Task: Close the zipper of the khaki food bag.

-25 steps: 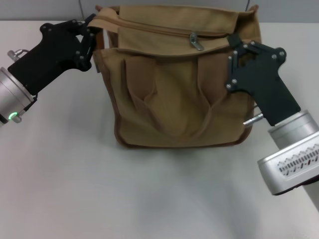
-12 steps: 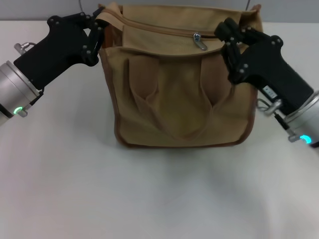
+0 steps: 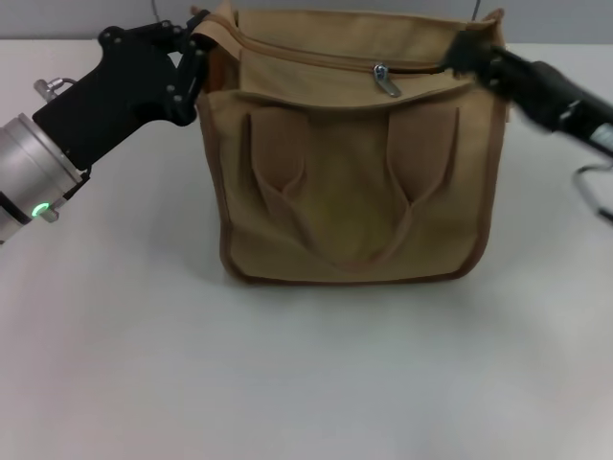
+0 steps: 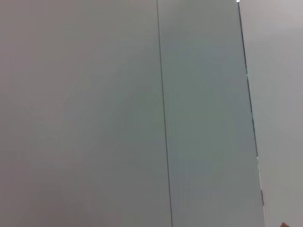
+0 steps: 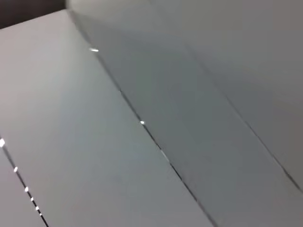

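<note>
Bag: the boxy khaki canvas food bag (image 3: 350, 182) with brown piping stands upright on the pale desk (image 3: 306, 374), its one looped handle hanging down its front.
Zipper: the tan zip line (image 3: 335, 63) runs along the bag's top edge; its small silver slider (image 3: 381, 72) sits right of the bag's middle, pull tab dangling toward the front.
Left gripper: the black left gripper (image 3: 196, 48) is at the bag's upper left corner, seemingly pinching the tan strap end there; I judge it pressed together on the fabric.
Right gripper: the black right gripper (image 3: 460, 53) is at the bag's upper right corner, blurred; I cannot tell how its fingers stand.
Step in hand: bracing the bag's left end while the right gripper moves at the other, by my reading.
Doing it well: keep the left corner taut so the zip line lies straight, then take the pull tab and draw it along the line, not upward.
Contents: the bag's inside is hidden.
Wrist views: only grey panels.
</note>
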`<state>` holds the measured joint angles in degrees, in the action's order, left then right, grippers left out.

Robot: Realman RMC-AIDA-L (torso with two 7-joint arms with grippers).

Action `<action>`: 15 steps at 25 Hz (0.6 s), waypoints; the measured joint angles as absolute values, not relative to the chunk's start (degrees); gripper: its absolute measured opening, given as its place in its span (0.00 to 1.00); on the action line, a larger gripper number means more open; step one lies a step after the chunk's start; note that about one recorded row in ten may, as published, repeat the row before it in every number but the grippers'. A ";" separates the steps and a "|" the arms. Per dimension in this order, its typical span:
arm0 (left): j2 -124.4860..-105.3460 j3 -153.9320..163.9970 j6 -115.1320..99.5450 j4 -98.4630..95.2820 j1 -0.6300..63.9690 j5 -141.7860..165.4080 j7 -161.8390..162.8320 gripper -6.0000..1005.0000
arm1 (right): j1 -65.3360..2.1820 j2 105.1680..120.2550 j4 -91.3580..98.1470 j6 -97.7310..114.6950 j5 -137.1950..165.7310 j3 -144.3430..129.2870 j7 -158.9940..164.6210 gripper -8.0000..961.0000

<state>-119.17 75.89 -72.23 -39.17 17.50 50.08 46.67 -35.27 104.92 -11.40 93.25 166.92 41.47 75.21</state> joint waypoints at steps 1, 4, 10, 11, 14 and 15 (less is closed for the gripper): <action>-119.18 76.43 -72.35 -39.27 17.72 49.79 46.67 0.03 | -37.16 104.74 -6.76 95.43 166.94 41.11 80.71 0.28; -119.18 77.06 -72.80 -39.34 18.27 49.24 46.67 0.03 | -41.04 104.88 3.58 99.42 166.91 39.97 90.88 0.29; -119.18 77.55 -73.60 -39.78 19.74 47.72 46.67 0.03 | -43.98 105.19 8.70 100.76 166.66 36.39 95.55 0.30; -119.18 77.70 -73.69 -40.00 19.94 47.57 46.68 0.03 | -44.20 105.39 8.68 100.69 166.62 36.30 95.45 0.30; -119.18 79.26 -73.71 -41.42 20.73 47.02 46.67 0.03 | -45.03 106.38 8.90 100.28 166.48 36.20 94.68 0.30; -119.18 79.26 -73.71 -41.42 20.73 47.02 46.67 0.03 | -45.03 106.38 8.90 100.28 166.48 36.20 94.68 0.30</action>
<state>-119.18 79.26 -73.72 -41.42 20.73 47.02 46.67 -45.03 106.38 8.90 100.28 166.48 36.20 94.68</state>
